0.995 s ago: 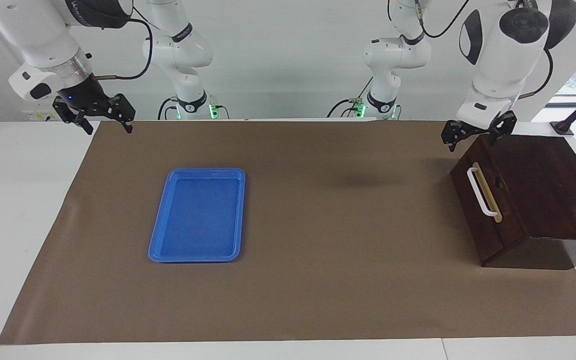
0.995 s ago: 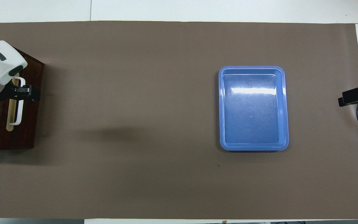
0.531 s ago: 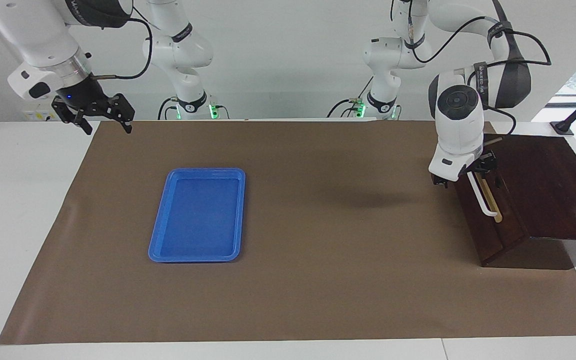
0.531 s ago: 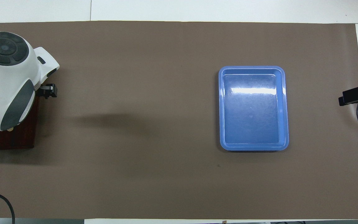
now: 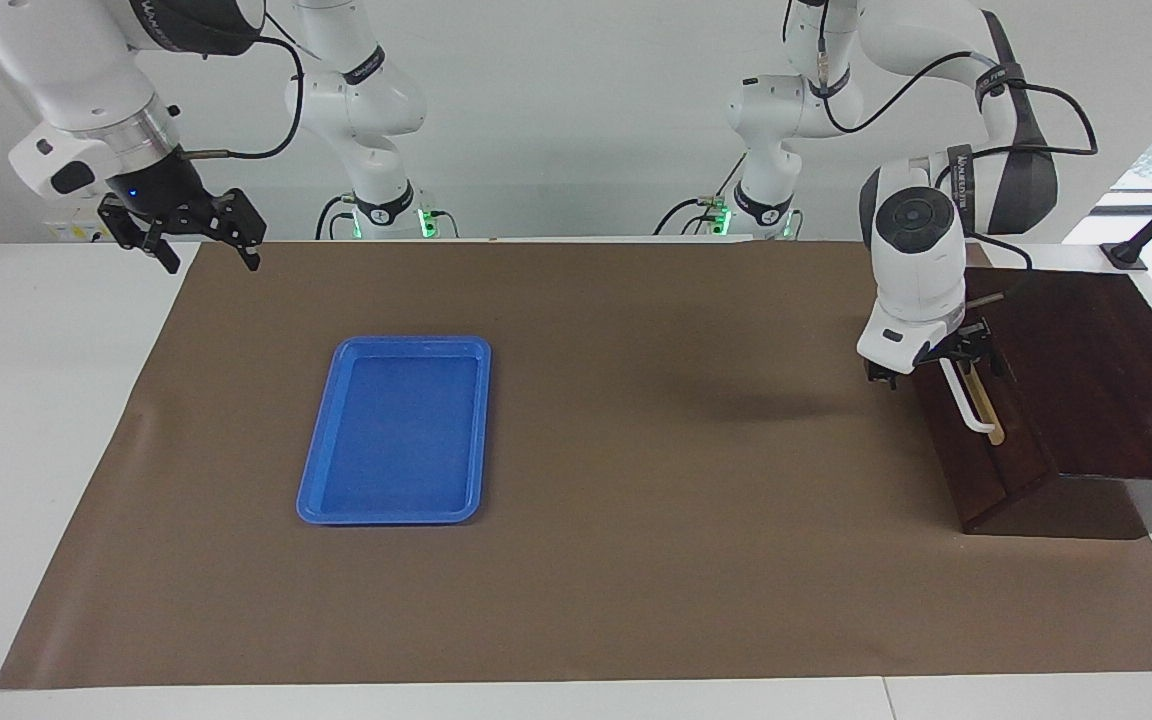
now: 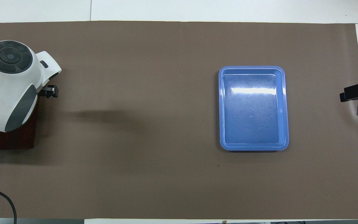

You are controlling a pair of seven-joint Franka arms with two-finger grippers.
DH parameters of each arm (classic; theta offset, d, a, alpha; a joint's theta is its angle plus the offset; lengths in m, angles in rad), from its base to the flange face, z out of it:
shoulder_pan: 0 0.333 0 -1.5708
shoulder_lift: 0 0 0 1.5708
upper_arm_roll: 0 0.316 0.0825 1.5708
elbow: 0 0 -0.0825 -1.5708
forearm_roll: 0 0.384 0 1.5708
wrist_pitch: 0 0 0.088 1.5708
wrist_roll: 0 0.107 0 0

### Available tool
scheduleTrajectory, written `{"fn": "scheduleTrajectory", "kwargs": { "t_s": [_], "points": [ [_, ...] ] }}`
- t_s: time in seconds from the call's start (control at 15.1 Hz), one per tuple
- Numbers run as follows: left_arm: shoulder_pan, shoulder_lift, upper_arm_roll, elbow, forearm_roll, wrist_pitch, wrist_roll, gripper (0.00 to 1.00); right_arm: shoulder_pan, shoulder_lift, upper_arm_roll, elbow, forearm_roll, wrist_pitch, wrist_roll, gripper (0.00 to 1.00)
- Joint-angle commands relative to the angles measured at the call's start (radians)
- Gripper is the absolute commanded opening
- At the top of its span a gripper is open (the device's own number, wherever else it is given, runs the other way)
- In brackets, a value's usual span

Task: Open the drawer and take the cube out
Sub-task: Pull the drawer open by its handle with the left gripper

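The drawer (image 5: 988,468) is closed in a dark brown cabinet at the left arm's end of the table, its white bar handle (image 5: 972,412) on a tan strip. My left gripper (image 5: 930,358) is still above and in front of the end of the handle nearer the robots, open. From overhead the left arm's hand covers most of the drawer (image 6: 15,139), and only one black finger (image 6: 50,91) sticks out. My right gripper (image 5: 202,243) hangs open and empty over the mat's edge at the right arm's end. The cube is hidden.
A blue tray (image 5: 398,430) (image 6: 253,107) lies empty on the brown mat toward the right arm's end. The cabinet's sloping top (image 5: 1096,360) rises beside the left gripper. A black clamp (image 5: 1126,255) sits on the table edge near the cabinet.
The left arm has swung down from above the cabinet's corner to the drawer front, bringing its gripper near the handle's end. The right gripper has barely shifted.
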State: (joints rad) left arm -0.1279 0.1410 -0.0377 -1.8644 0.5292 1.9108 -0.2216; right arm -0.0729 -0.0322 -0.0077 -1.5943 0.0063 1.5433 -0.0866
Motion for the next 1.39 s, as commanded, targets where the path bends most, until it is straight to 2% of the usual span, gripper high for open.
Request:
{"fn": "scheduleTrajectory", "kwargs": {
  "t_s": [0.0,0.4,0.6,1.33],
  "points": [
    [0.030,-0.029,-0.002,-0.050,0.020,0.053,0.060,1.00,-0.008,0.000,0.011,0.005,-0.028,0.005,0.007,1.00],
    [0.057,-0.034,-0.001,-0.087,0.020,0.111,0.113,1.00,-0.004,-0.003,0.009,-0.004,-0.029,-0.025,0.010,1.00],
    [0.086,-0.035,0.001,-0.119,0.020,0.172,0.133,1.00,-0.001,-0.003,0.014,-0.004,-0.029,-0.012,0.014,1.00],
    [0.114,-0.024,-0.001,-0.165,0.020,0.266,0.143,1.00,0.001,-0.002,0.018,-0.006,-0.028,0.017,0.016,1.00]
  ]
}}
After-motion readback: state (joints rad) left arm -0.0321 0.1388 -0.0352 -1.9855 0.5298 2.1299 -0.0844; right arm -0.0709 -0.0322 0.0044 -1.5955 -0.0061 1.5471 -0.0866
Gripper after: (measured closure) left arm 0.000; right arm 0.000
